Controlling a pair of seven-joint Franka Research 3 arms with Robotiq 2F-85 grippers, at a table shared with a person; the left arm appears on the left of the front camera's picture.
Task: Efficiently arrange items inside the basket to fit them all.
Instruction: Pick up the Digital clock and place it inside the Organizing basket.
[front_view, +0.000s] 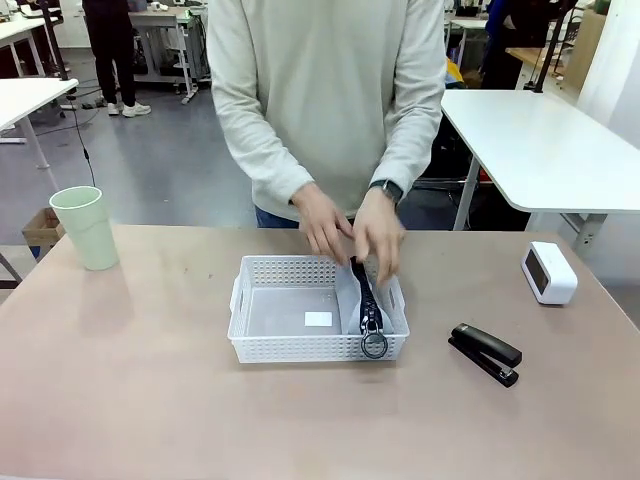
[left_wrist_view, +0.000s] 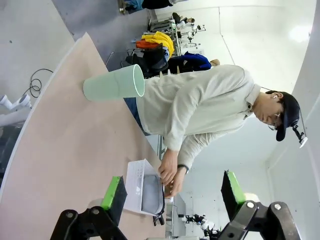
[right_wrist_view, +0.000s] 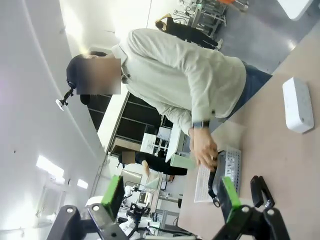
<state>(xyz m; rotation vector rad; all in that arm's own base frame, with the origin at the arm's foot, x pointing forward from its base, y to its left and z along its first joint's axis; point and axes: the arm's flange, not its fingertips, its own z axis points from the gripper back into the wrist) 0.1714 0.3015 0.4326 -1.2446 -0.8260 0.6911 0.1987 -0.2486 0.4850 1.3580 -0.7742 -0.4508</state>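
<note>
The white basket (front_view: 300, 348) sits mid-table. A person at the far side has both hands (front_view: 350, 232) at its far right corner, on the grey zip pouch (front_view: 367, 305). The pouch stands on edge along the right wall, ring pull toward me. On the table at the left stands the pale green cup (front_view: 85, 228). The small white box (front_view: 549, 272) and the black stapler (front_view: 485, 353) lie to the right. My left gripper (left_wrist_view: 172, 192) is open, high above the table, with the cup (left_wrist_view: 114, 84) and basket (left_wrist_view: 134, 185) far off. My right gripper (right_wrist_view: 171, 197) is open too, facing the basket (right_wrist_view: 232, 160), stapler (right_wrist_view: 261, 192) and box (right_wrist_view: 298, 105).
A white label (front_view: 318, 320) lies on the basket floor. Bare tabletop surrounds the basket on all sides. Another white table (front_view: 540, 140) stands behind at the right, and a cardboard box (front_view: 42, 228) sits on the floor past the left edge.
</note>
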